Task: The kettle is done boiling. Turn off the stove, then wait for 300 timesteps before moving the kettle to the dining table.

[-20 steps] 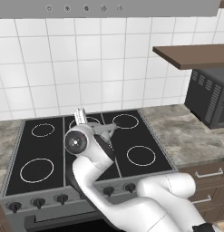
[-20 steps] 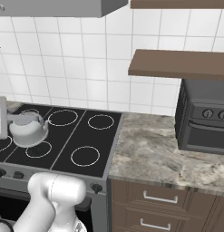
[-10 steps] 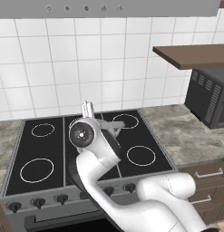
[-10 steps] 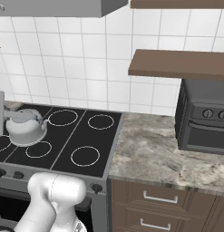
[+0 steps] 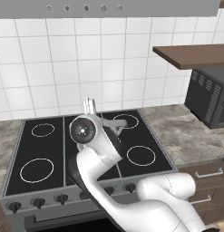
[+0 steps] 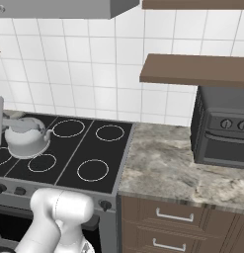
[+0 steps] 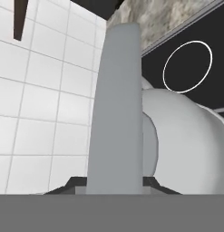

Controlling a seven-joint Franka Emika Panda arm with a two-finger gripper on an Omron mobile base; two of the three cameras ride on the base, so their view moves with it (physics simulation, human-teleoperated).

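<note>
A white Franka arm bends over the stove in a simulated kitchen, its round dark-faced elbow joint sitting at the centre of the left base view and hiding most of the middle of the black glass cooktop. Just above that joint, the pale top of the gripper pokes up against the white tile wall; the hand view shows its jaws closed on the kettle's handle.

In the right base view the kettle, squat and pale grey with an arched handle and short spout, is held by the gripper above the cooktop at the left edge of the frame, behind a small white burner ring and beside the two rear rings. A pale grey upright piece of the robot's hand rises just to its left at the frame's border.

In the hand view the kettle's handle runs up the middle of the frame as a broad grey strip, very close to the camera, with the kettle's rounded body bulging to its right. A white burner ring shows on the black glass at upper right.

A row of small black knobs lines the stove's steel front at the lower left of the left base view. To the right, a dark toaster oven sits on the marble counter beneath a brown shelf.
</note>
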